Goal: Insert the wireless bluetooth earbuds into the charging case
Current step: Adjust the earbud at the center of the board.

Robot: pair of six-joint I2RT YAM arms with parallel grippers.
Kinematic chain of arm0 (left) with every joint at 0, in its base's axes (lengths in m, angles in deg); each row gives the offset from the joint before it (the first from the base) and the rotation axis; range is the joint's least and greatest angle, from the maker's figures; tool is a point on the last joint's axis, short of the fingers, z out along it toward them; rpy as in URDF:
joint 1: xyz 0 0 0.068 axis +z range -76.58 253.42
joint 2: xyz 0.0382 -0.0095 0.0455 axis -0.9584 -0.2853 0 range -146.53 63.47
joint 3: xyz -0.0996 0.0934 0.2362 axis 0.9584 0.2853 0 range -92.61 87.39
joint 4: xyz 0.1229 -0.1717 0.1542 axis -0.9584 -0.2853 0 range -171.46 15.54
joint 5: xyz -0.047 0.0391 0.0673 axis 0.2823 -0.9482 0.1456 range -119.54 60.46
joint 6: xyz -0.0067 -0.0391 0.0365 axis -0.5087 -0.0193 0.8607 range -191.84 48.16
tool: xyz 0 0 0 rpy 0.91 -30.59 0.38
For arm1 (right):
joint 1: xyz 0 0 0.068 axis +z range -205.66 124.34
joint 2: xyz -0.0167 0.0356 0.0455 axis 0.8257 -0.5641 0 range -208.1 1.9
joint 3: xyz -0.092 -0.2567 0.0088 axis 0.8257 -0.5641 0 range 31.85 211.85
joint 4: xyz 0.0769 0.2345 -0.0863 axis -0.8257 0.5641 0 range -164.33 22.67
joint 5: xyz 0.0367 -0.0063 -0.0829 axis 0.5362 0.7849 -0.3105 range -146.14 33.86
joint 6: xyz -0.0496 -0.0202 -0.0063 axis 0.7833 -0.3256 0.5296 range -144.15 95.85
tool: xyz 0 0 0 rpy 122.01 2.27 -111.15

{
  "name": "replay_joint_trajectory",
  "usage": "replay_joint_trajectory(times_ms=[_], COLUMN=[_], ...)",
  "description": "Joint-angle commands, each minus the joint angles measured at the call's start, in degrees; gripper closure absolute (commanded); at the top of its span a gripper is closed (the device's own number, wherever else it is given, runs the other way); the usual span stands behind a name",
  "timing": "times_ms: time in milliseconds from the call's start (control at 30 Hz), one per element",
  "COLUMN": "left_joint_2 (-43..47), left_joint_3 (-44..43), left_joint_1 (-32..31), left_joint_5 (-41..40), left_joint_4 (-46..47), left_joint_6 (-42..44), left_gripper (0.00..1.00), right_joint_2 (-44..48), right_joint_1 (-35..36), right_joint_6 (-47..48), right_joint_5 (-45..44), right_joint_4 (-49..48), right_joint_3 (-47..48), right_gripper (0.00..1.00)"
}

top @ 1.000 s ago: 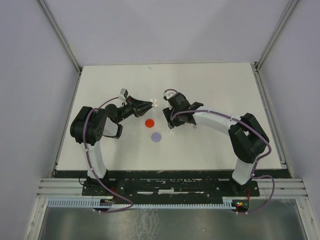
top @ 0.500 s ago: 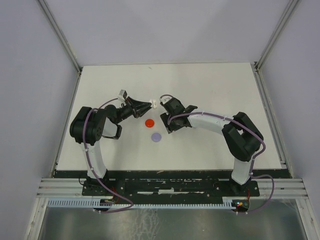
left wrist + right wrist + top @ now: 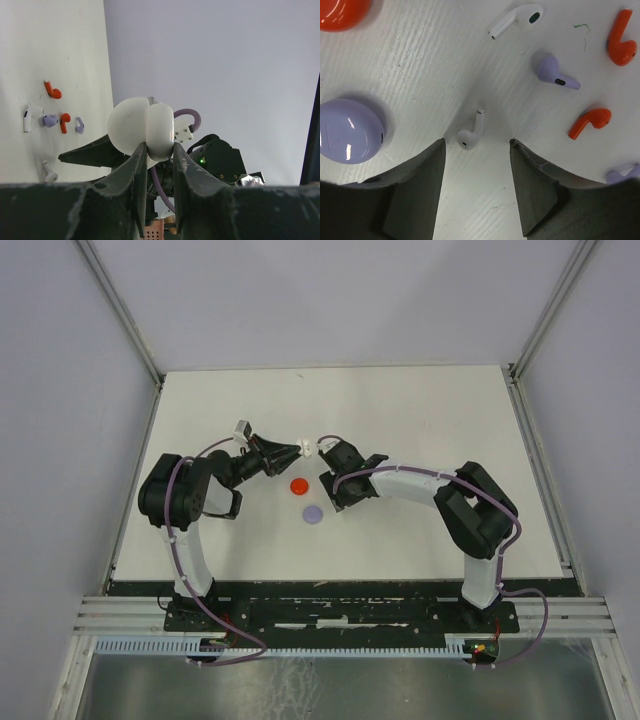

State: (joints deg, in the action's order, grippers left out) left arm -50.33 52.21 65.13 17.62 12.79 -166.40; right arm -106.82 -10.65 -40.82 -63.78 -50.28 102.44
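L wrist: white case [image 3: 150, 131] gripped | R wrist: earbud [image 3: 470, 133] btwn fingers [image 3: 415, 195]

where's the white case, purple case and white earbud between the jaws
white case [image 3: 160, 127], left wrist view, rounded shell
purple case [image 3: 350, 131], right wrist view, glossy top
white earbud [image 3: 467, 138], right wrist view, bulb end

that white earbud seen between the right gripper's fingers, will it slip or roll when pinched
The white earbud looks glossy and rounded at the bulb, so it may slip sideways when the right gripper pinches. Its thin stem likely makes it pivot on the table rather than roll far. Tiny, so probably light.
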Motion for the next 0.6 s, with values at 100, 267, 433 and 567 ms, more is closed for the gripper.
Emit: replay_joint_trajectory(times_ms=[100,267,433,567], left_joint_2=[2.4,2.5,2.6,2.6], left_joint_3=[0.5,0.5,0.5,0.3], left_joint_1=[0.5,0.6,0.5,0.6], left_joint_5=[1.5,1.6,1.6,1.6], left_joint_4=[11.8,11.9,11.8,11.9], left_joint_6=[-1.4,-1.4,-1.5,-1.6], left_gripper=[0.97,0.97,0.97,0.97], right_joint_2=[-0.7,-1.2,-1.2,-0.7], right_joint_1=[0.3,0.2,-0.2,-1.2], right_joint_6=[0.5,0.5,0.2,0.1], right_joint_5=[-4.1,-7.1,-9.6,-11.0], right_joint_4=[-0.6,-0.4,0.2,0.8], right_joint_3=[1.0,1.2,1.6,1.6], right_gripper=[0.38,0.38,0.38,0.38])
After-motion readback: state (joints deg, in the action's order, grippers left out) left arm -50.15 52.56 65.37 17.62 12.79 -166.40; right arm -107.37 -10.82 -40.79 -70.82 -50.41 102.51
